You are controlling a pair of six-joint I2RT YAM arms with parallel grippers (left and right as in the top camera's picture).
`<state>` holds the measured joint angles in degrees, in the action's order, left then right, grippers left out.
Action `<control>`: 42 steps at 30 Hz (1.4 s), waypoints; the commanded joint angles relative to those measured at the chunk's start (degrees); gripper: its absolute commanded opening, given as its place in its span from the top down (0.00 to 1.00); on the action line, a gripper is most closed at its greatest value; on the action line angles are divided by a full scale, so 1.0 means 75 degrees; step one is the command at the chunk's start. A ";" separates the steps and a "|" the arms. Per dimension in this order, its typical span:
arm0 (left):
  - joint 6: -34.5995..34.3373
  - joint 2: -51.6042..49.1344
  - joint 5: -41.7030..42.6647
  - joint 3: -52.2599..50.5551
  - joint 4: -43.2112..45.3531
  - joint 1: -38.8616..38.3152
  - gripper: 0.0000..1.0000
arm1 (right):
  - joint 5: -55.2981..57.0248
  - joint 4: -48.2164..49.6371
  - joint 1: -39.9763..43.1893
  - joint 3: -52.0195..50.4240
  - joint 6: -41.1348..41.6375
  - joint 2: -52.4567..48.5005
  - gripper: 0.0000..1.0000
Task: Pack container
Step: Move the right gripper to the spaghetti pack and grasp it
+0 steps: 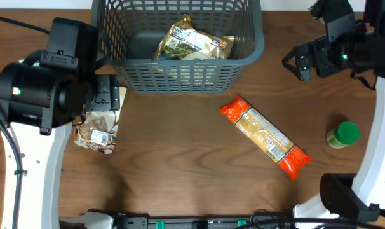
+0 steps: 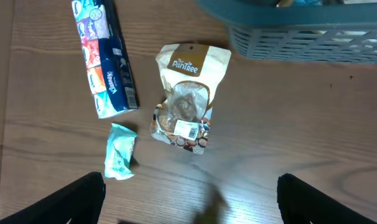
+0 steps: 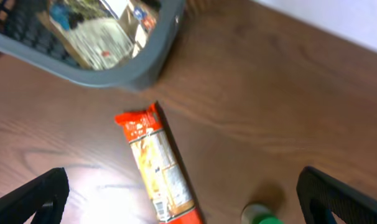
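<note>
The container (image 1: pixel 183 67), a large dark grey slotted basket, stands at the back middle of the table with a tan and green packet (image 1: pixel 194 42) inside. Its corner also shows in the right wrist view (image 3: pixel 135 68). My left gripper (image 2: pixel 191 205) is open and hovers over a beige snack pouch (image 2: pixel 187 93) that lies flat left of the basket. In the overhead view the left gripper (image 1: pixel 107 95) partly covers that pouch (image 1: pixel 97 133). My right gripper (image 1: pixel 299 63) is open and empty, raised right of the basket, above a long orange-ended pasta packet (image 3: pixel 157 168).
The pasta packet (image 1: pixel 265 135) lies diagonally right of centre. A green-lidded jar (image 1: pixel 344 135) stands near the right edge. A stack of tissue packs (image 2: pixel 104 59) and a small teal packet (image 2: pixel 120 158) lie left of the snack pouch. Cables run along the front edge.
</note>
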<state>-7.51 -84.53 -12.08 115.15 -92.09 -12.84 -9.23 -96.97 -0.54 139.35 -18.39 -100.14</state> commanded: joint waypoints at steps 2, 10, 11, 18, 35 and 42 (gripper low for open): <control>-0.0035 0.0044 -0.0085 0.0026 -0.0201 0.0038 0.12 | 0.0242 -0.0050 0.0000 -0.0781 0.0283 0.0335 0.01; -0.0501 0.0251 -0.0574 0.0026 -0.0178 0.0038 0.12 | 0.0766 -0.0009 -0.0067 -0.4832 0.0478 0.2398 0.01; -0.0536 0.0347 -0.0650 0.0026 -0.0175 0.0038 0.12 | 0.0772 0.0096 -0.0102 -0.5284 0.0478 0.2734 0.01; -0.0796 0.1396 -0.0691 0.0026 -0.0169 0.0038 0.12 | 0.0968 0.0831 -0.0140 -0.7187 0.0216 0.4427 0.01; -0.0988 0.2614 -0.0699 -0.0087 -0.0102 0.0038 0.12 | 0.0475 0.4048 -0.0140 -0.9489 -0.2078 0.2180 0.01; -0.0991 0.2611 -0.0699 -0.0586 -0.0047 0.0038 0.12 | 0.0198 0.4657 -0.0207 -0.9492 -0.2075 0.0740 0.01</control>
<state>-13.98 -64.73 -16.73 112.25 -92.03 -12.84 -6.04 -62.54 -1.21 68.25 -32.49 -92.09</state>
